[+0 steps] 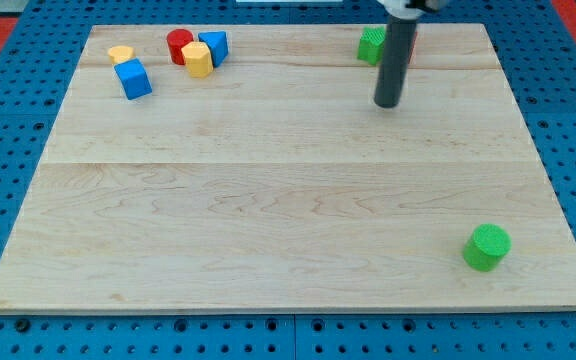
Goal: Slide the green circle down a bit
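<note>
The green circle (487, 247) is a short green cylinder near the view's bottom right corner of the wooden board (268, 200). My tip (387, 103) is the lower end of a dark rod in the upper right part of the board, far above and to the left of the green circle. A second green block (370, 44), shape unclear, sits at the top edge just left of the rod and is partly hidden by it. A bit of a red block (413, 45) shows just right of the rod.
At the top left stands a cluster: a red cylinder (179, 45), a yellow block (198, 58), a blue block (215, 45), a yellow block (120, 54) and a blue cube (134, 79). Blue pegboard (8, 120) surrounds the board.
</note>
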Available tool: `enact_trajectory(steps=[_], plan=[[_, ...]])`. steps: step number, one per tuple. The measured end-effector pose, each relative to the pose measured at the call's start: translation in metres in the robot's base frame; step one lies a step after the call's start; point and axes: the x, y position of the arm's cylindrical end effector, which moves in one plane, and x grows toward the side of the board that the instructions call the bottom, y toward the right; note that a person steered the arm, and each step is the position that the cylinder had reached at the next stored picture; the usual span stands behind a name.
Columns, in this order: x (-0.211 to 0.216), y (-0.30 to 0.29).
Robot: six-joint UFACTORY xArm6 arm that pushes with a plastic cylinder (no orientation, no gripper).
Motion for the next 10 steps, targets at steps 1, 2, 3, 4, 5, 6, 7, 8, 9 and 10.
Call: enact_trajectory(steps=[1,2,3,4,5,6,7,8,9,10], plan=[[0.024,0.014],[0.037,0.016],[0.054,0.016],[0.055,0.016],[0.055,0.017],[0.055,0.018],[0.06,0.042],[0.086,0.092],[0.133,0.099],[0.166,0.094]])
